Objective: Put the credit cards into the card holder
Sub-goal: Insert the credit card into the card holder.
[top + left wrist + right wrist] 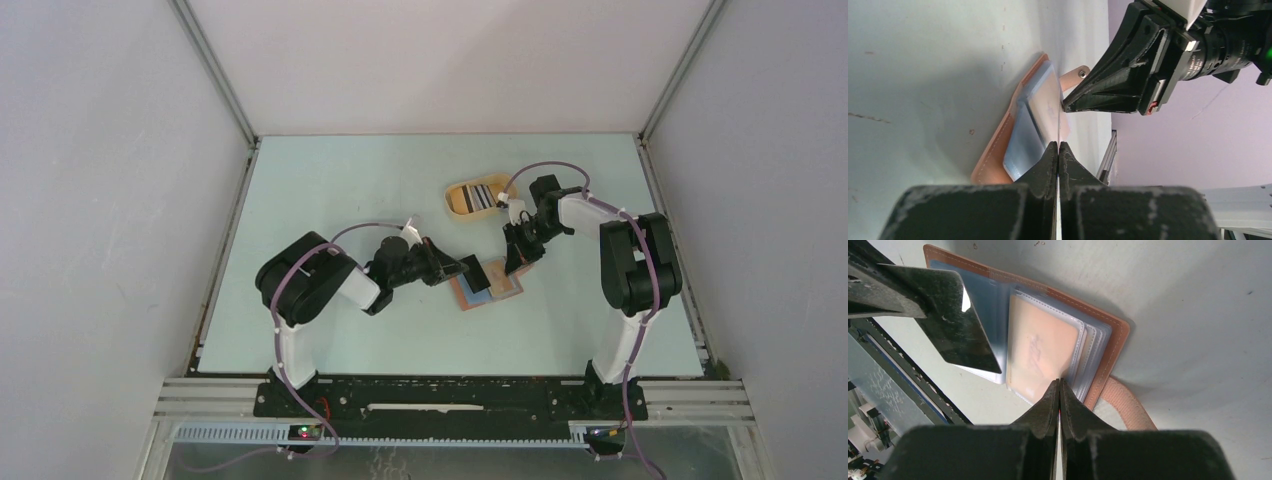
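Observation:
The reddish-brown card holder [497, 290] lies open mid-table, clear pocket leaves up; it also shows in the left wrist view [995, 152] and the right wrist view [1115, 337]. My left gripper [457, 268] is shut on a dark credit card [472, 270], held on edge just above the holder's left half; the card is a thin line in the left wrist view [1059, 122] and a dark sheet in the right wrist view [955, 315]. My right gripper [517, 257] is shut, its tips [1059, 384] pinching the raised top pocket leaf [1040, 347].
A yellow oval tray [455, 200] stands behind the holder with several overlapping dark and light cards in it. The holder's snap tab [1076, 76] sticks out beside the right gripper. White walls close in the table on three sides.

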### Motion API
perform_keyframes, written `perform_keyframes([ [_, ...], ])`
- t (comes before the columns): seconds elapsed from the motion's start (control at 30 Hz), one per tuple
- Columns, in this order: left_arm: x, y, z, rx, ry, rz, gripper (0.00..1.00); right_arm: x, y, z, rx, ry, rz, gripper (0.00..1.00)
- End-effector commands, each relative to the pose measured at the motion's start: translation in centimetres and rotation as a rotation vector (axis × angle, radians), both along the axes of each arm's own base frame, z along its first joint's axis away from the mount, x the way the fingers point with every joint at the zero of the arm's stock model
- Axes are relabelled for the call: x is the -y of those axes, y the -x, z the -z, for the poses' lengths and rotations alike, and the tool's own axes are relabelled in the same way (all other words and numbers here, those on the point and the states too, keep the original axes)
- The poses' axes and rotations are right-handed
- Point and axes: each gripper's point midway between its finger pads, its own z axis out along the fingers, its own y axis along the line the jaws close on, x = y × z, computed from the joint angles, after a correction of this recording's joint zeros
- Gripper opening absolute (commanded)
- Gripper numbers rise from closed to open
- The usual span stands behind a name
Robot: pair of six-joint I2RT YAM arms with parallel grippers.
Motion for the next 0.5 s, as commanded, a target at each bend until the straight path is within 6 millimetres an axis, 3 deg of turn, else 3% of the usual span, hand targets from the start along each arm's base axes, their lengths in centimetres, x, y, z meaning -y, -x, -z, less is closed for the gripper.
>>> perform_keyframes([
  [0.0,0.1,-0.2,0.1,0.005,-0.004,-0.016,0.00,0.6,-0.6,0.6,0.012,0.054,-0.001,0.08],
  [0.47,0.1,0.2,1.3,-0.023,-0.041,-0.010,0.00,0.6,-0.6,0.7,0.008,0.058,-0.001,0.08],
])
